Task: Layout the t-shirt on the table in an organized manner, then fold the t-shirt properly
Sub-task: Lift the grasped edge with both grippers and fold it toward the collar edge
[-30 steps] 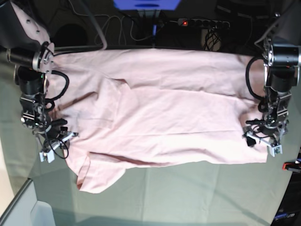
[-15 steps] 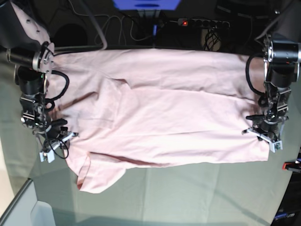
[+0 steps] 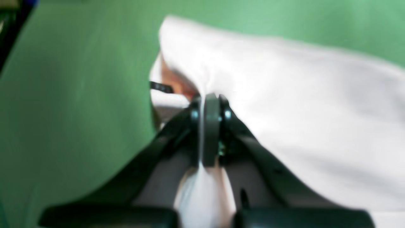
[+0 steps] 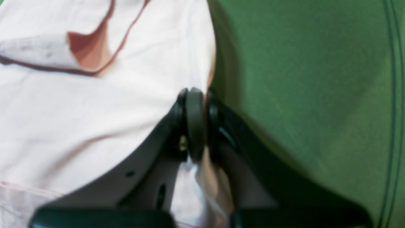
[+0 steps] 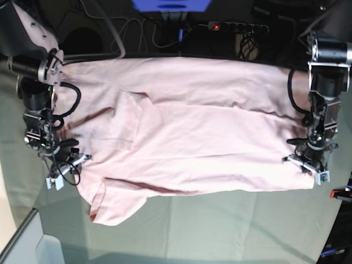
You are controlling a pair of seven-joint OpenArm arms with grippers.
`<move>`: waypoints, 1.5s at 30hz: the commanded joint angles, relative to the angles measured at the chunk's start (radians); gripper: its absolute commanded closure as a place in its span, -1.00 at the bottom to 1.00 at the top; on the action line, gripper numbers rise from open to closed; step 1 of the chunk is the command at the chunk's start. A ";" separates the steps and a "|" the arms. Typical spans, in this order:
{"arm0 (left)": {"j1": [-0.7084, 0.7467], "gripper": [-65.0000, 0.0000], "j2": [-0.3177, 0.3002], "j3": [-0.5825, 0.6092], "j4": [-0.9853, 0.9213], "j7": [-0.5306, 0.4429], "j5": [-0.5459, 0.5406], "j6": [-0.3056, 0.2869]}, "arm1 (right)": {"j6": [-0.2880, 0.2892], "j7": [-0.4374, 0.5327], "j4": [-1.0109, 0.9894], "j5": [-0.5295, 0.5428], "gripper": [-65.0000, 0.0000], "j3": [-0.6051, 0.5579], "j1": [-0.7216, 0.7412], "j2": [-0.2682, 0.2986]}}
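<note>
Grey-green cloth is covering the table (image 5: 220,231), cables and a power strip (image 5: 237,26) with a lit red switch sitting beyond the far edge, a red clamp (image 5: 342,193) showing at the right edge. T-shirt (image 5: 187,137) is lying spread across the far half of the table, plain pink side up, one sleeve sticking out toward the near-left corner.

Change: a second ago the left gripper (image 5: 308,163), at the table's right edge, was standing open over the shirt's edge; now its jaws are pinched together on pink fabric, and the wrist view is showing cloth bunched between the pads and rising off the cloth-covered top. Right gripper (image 5: 61,159), at the left edge, is unchanged, jaws clamped on the shirt edge there, same spot as before.

Meaning, as a judgement: both ends of the near side are now gripped, so the layout phase looks about done and a two-handed lift or first fold looks ready to start. Fold itself not started.

Writing: none readable. Print side is facing down, no lettering visible; a dark tag-like bit at the hem in the left wrist view is too blurred to read.
</note>
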 commanded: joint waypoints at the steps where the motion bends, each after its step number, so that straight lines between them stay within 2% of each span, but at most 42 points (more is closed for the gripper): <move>1: 0.005 1.00 -0.016 -0.033 0.064 -0.004 -0.003 0.004 | 0.003 0.001 0.010 0.004 1.00 0.000 0.024 0.010; 4: 0.065 1.00 -0.007 -0.164 0.189 0.091 -0.003 0.001 | 0.003 0.000 0.010 0.006 1.00 0.002 0.024 0.010; 7: 0.104 1.00 0.028 -0.280 0.278 0.180 0.003 -0.003 | 0.003 0.000 0.010 0.009 1.00 0.002 0.024 0.009; 10: 0.140 1.00 0.040 -0.334 0.334 0.215 0.005 -0.005 | 0.003 0.000 0.013 0.012 1.00 0.003 0.019 0.007; 16: 0.167 1.00 0.039 -0.337 0.367 0.218 0.000 -0.005 | 0.015 0.001 0.019 0.044 1.00 0.006 0.004 0.005; 19: 0.167 1.00 0.039 -0.337 0.369 0.218 0.000 -0.005 | 0.094 0.001 0.108 0.144 1.00 0.015 -0.055 0.012; 21: 0.169 1.00 0.039 -0.337 0.369 0.218 0.000 -0.005 | 0.121 -0.009 0.235 0.182 1.00 0.037 -0.111 0.013; 27: 0.195 1.00 0.043 -0.342 0.414 0.220 -0.001 -0.005 | 0.126 -0.011 0.530 0.188 1.00 0.052 -0.266 -0.002; 32: 0.263 1.00 0.056 -0.345 0.513 0.220 -0.001 -0.005 | 0.127 -0.011 0.687 0.188 1.00 0.132 -0.377 -0.024; 40: 0.365 1.00 0.094 -0.346 0.532 0.214 -0.001 -0.005 | 0.127 -0.003 0.858 0.200 1.00 0.170 -0.592 -0.047; 45: 0.391 1.00 0.109 -0.348 0.532 0.214 -0.001 -0.005 | 0.127 -0.002 0.889 0.214 1.00 0.163 -0.654 -0.057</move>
